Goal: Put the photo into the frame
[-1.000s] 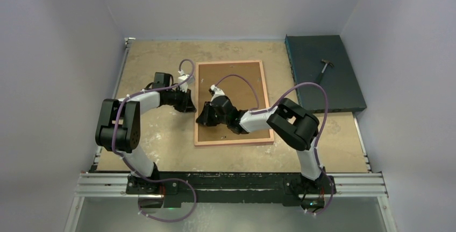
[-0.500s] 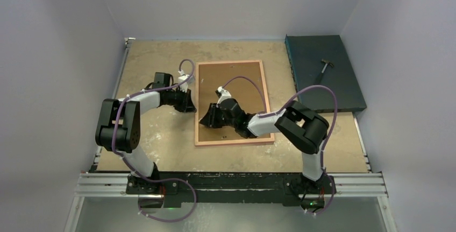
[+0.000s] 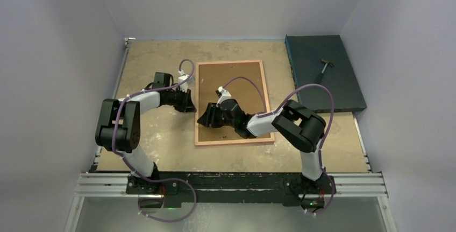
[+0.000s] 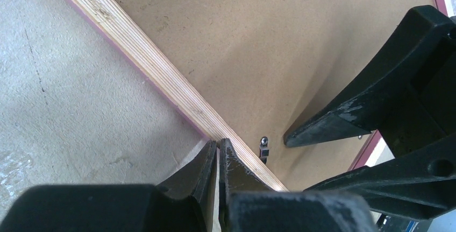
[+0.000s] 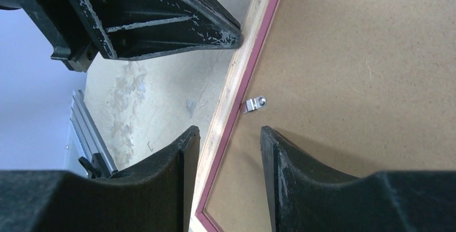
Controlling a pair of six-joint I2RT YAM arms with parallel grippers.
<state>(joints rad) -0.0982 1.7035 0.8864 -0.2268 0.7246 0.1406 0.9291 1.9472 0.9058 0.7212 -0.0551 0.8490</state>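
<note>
My left gripper [image 4: 218,143] is pinched closed, empty, tips at the left rail of the thin wood-backed rectangular frame [image 3: 234,142], face-down on the table [image 3: 156,60]. My right gripper [image 5: 228,132], half spread, straddles that rail, gripping nothing.

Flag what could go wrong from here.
1. The right gripper straddles the frame rail beside the small clip; closing may pinch the rail and miss the clip.
2. The shut left gripper sits at the same rail, close to the right one; they may collide or shove the frame.

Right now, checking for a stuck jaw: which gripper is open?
The right gripper, fingers apart over the frame's rail; the left gripper's are pressed together.
</note>
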